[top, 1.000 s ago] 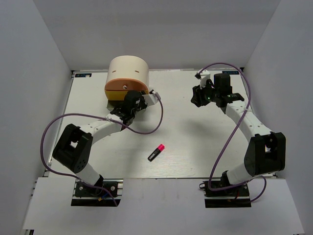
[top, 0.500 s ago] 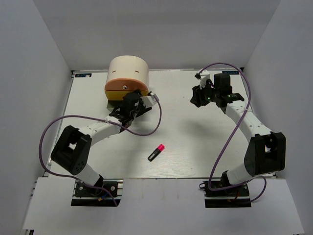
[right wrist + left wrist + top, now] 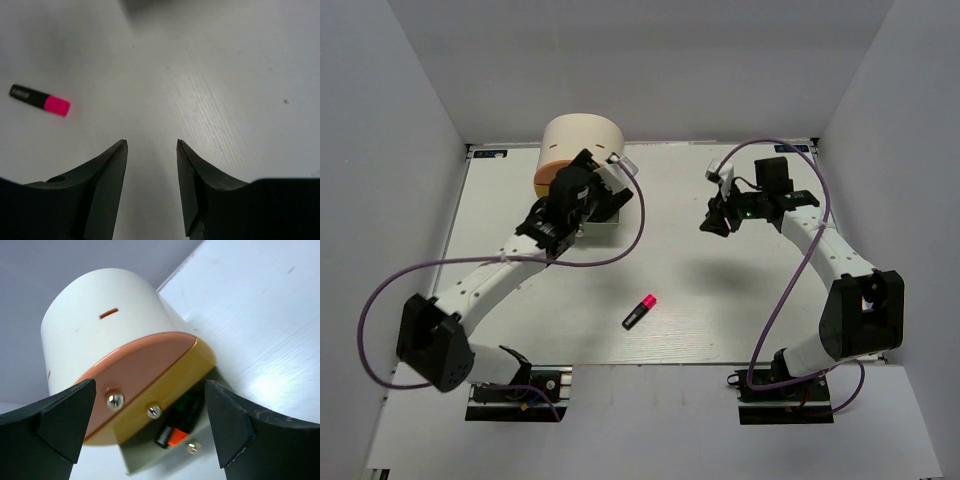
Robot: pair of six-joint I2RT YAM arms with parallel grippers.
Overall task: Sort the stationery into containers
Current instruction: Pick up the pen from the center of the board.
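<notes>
At the left of the top view, the left gripper hangs just in front of the cream cabinet, its fingers spread wide with nothing between them. Its wrist view looks up at the pulled-out bottom drawer, where two markers already lie. The one piece left on the table is the pink-capped marker, in the near middle, well apart from both arms. In the top view its long axis runs from the black body at about 7 o'clock to the pink cap between 1 and 2 o'clock. It lies at roughly 5 o'clock from the left claw and 7 o'clock from the right gripper, about equally far from each. The right claw is also open and empty, and its own camera has the marker in sight at 10 o'clock from the fingertips, lying nearly crosswise to the gap. I judge the right arm better placed to fetch it, with a reach toward 7 o'clock and a wrist turn so the fingers close across the barrel.
</notes>
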